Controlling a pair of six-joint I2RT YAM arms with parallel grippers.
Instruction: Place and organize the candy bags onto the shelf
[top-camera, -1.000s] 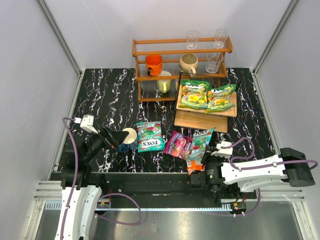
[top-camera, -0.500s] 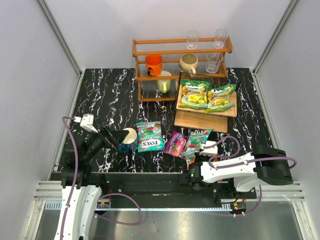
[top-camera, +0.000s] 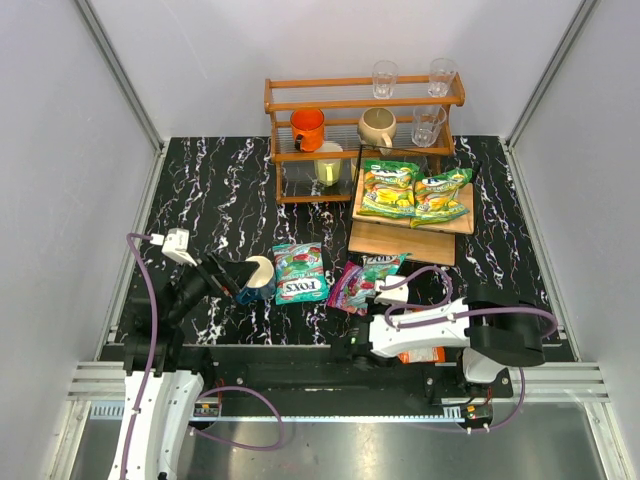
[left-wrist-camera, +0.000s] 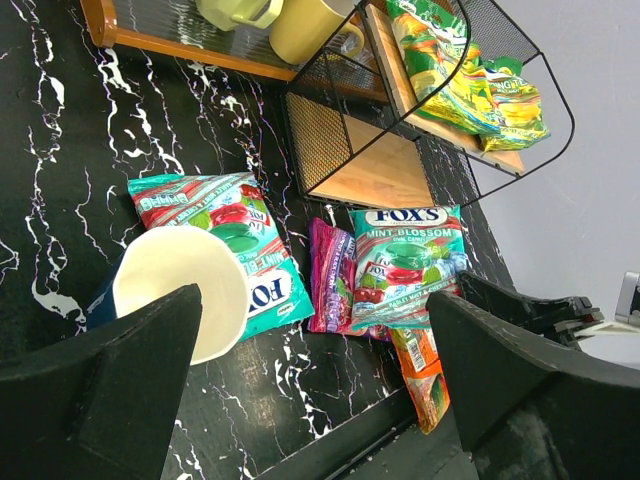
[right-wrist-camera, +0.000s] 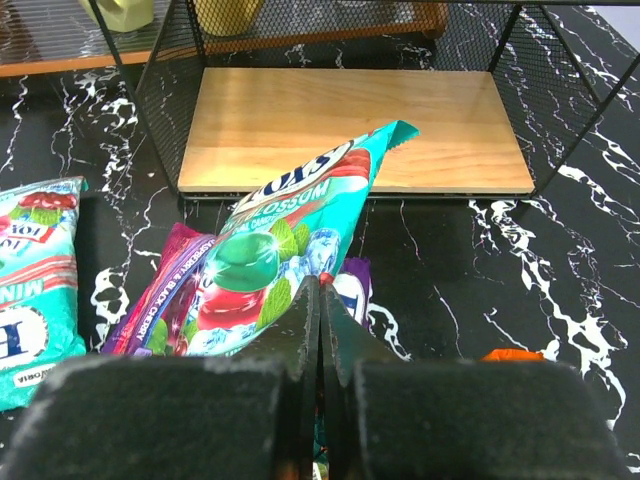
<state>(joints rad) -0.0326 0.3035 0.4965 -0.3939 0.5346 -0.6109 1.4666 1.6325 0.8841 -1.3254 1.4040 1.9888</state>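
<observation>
Teal FOX'S MINT BLOSSOM bag

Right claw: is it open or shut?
Shut. In the right wrist view the right claw has its fingers pressed together, pinching the edge of the teal FOX'S bag.

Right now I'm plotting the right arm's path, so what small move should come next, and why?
Probably raise the right gripper slightly and push it forward. Its jaws look shut on the teal FOX'S bag, whose far corner reaches the front edge of the shelf's bare lower board, while the upper tier holds two green-yellow bags.
</observation>
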